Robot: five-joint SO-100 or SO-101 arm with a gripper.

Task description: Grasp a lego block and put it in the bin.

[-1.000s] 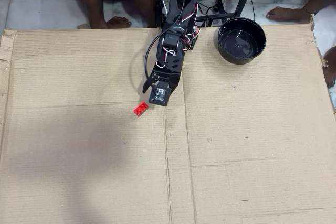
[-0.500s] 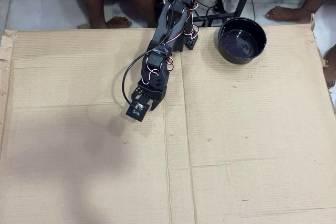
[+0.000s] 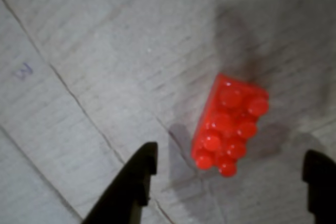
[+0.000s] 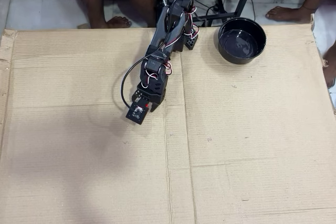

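In the wrist view, a faint bluish mark sits on the flat brown cardboard sheet at the far left; it looks like handwriting but is too blurred to read. Creases run diagonally across the cardboard from the upper left toward the bottom. Further right, the black two-finger gripper enters from the bottom edge with its jaws spread wide and nothing held: 1 fingertip shows at lower centre-left and the other at the lower right edge. Between them, slightly ahead of the tips, lies the small bright red studded plastic lego block, resting flat on the cardboard with its studs up and its long side angled. It touches neither finger, with clear cardboard on each side of it.

In the overhead view, the cardboard spreads wide, its left edge ragged against a tiled floor. Much open cardboard lies left, right and below the black jointed arm, which reaches down from the top centre. The gripper end hangs over the sheet just left of a vertical seam; a speck of red shows there, too small to make out. To the right, near the top edge and well apart from the gripper, sits the round glossy black bowl, empty inside. Bare feet stand beyond the top edge.
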